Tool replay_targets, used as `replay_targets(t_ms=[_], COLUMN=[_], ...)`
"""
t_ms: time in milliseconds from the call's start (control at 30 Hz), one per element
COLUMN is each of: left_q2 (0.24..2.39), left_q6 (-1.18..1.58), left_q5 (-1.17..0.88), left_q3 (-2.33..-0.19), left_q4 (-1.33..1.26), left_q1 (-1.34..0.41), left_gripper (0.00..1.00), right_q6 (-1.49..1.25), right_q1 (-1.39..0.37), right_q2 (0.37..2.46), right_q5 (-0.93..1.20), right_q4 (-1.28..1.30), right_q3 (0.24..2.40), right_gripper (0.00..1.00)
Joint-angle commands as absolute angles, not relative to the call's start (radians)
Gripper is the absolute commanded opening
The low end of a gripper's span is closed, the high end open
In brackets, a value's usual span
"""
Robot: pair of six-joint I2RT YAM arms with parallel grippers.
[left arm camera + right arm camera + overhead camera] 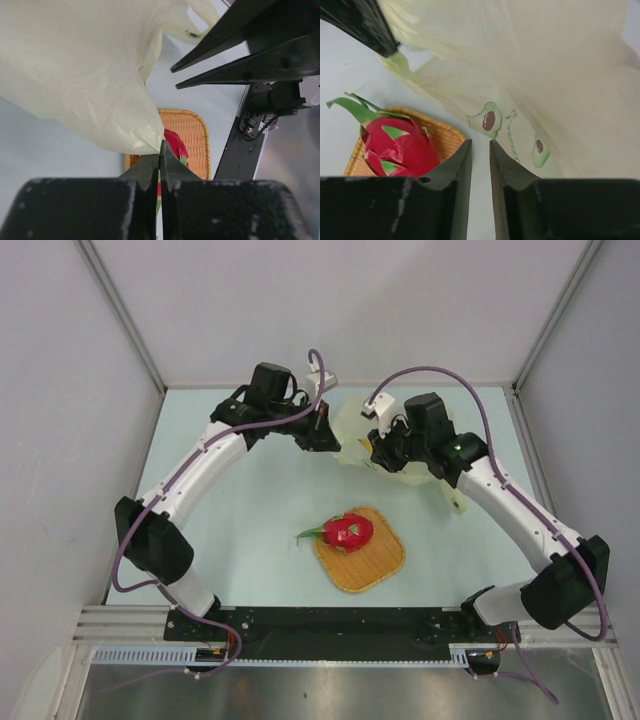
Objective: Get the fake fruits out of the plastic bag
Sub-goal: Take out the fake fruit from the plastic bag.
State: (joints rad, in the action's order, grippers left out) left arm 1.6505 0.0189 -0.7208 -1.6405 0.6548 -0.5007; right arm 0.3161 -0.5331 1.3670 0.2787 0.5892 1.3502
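The pale cream plastic bag [352, 440] hangs lifted off the table at the back centre, between both arms. My left gripper [322, 435] is shut on a corner of the plastic bag [90, 75], which meets the left gripper [160, 147] at its tips. My right gripper [378, 452] is beside the bag's front. In the right wrist view the right gripper [480, 144] has a narrow gap with bare table showing through it, and the printed plastic bag [530, 100] touches its right tip. One fake fruit, a red-pink dragon fruit [350, 531], lies on the orange woven mat [378, 562]. Something yellow inside the bag shows faintly through the plastic.
The woven mat [192, 132] sits at the table's near centre, below the hanging bag. The right arm's black fingers [240, 45] cross the upper right of the left wrist view. White walls enclose the table at the back and sides.
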Motion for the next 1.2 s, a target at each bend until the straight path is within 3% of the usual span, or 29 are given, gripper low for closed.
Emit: replay_targets(t_ms=[0,167,233,300,700,833,967,1033,1167], left_q2=[1.629,1.647,1.646,1.638,1.686,1.716,1.726,1.721,1.701], left_q6=[-0.054,-0.153,-0.214,-0.257,-0.301,-0.287,-0.270,-0.232,-0.176], left_q5=[-0.765,-0.732,-0.713,-0.644,-0.529,-0.522,-0.575,-0.587,-0.699], left_q3=[-1.716,-1.726,-1.717,-1.695,-1.643,-1.725,-1.784,-1.801,-1.773], left_q4=[0.719,0.802,0.814,0.821,0.822,0.813,0.795,0.775,0.706], left_q1=[-0.495,-0.497,-0.497,-0.502,-0.520,-0.520,-0.520,-0.520,-0.520], left_gripper=[0.00,0.01,0.00,0.00,0.00,0.00,0.00,0.00,0.00], right_q6=[0.347,0.345,0.331,0.333,0.357,0.385,0.432,0.493,0.544], right_q1=[-0.514,-0.463,-0.430,-0.410,-0.335,-0.322,-0.348,-0.363,-0.371], right_q2=[1.396,1.554,1.610,1.696,1.976,1.997,1.971,1.897,1.806], right_q5=[0.232,0.060,-0.058,-0.124,-0.025,0.048,-0.272,-0.328,-0.049], right_q4=[0.494,0.308,0.217,0.117,0.123,0.202,0.111,0.060,0.226], right_q3=[1.289,1.279,1.281,1.298,1.497,1.535,1.499,1.439,1.434], right_gripper=[0.24,0.22,0.12,0.08,0.10,0.16,0.15,0.13,0.22])
